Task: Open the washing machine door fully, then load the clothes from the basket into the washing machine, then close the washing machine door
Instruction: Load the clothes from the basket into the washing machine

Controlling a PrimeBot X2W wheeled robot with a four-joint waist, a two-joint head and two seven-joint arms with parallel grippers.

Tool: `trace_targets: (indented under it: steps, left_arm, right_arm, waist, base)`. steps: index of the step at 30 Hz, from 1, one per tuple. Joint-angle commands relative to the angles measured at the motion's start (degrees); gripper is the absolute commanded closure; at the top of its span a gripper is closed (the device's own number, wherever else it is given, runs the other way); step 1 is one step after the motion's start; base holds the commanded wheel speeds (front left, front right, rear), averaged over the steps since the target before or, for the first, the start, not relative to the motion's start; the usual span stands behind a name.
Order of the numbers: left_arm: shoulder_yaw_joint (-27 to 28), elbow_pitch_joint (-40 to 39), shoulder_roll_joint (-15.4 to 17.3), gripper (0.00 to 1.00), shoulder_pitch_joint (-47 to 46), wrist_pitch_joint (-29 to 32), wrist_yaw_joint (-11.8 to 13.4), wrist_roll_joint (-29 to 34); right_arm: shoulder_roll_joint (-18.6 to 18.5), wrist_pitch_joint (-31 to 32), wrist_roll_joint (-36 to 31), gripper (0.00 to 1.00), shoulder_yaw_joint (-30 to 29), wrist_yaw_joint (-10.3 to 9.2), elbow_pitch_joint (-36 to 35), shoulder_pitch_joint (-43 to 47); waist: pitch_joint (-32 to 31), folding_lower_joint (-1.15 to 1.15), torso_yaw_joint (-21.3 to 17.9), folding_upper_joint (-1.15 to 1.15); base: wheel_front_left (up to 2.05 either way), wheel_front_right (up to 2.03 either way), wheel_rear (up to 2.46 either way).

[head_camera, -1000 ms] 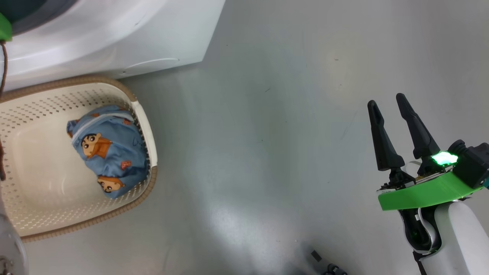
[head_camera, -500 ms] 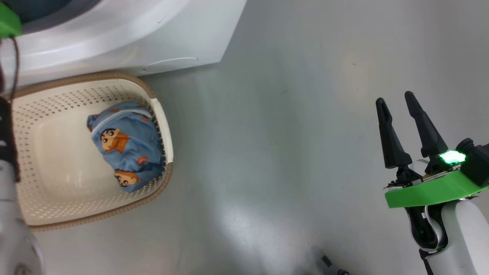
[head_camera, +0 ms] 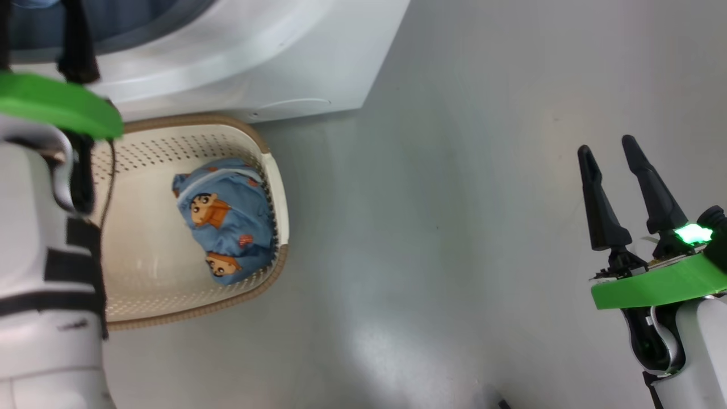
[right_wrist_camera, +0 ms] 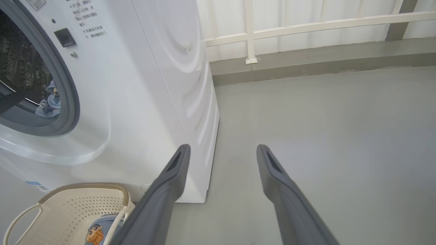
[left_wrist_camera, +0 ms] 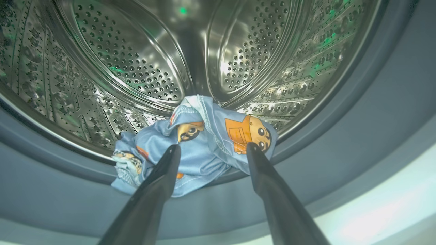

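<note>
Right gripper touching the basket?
Apart. Head view: right gripper hangs over bare floor, with a wide stretch of floor between it and the basket.

Grey floor (head_camera: 454, 199) carries basket (head_camera: 142, 267), washing machine (head_camera: 255, 62).

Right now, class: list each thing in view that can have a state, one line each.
washing machine: doorway uncovered, one garment inside.
basket: upright, one garment inside.
garment in the washing machine: crumpled at the front lip.
garment in the basket: bunched against one wall.
left gripper: open, pointing at the loaded garment.
right gripper: open, empty.
</note>
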Motion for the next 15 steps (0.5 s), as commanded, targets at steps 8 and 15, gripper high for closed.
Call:
trace_targets:
  steps: [8, 15]
  left_arm:
    - [1.5, -8.1, -0.8, 0.00, 12.3, -0.1, -0.5, 0.8]
    - [1.4, -13.2, -2.0, 0.00, 24.6, -0.1, -0.6, 1.3]
  right_arm:
    - [-1.9, -0.7, -0.9, 0.00, -0.2, 0.35, -0.5, 4.9]
    - [-3.3, -0.7, -1.1, 0.00, -0.5, 0.35, 1.0, 8.8]
  waist:
    - [-5.6, 0.00, 3.3, 0.00]
    - [-12.8, 0.00, 5.2, 0.00]
  base:
    - [0.00, 0.00, 0.00]
    - [0.00, 0.00, 0.00]
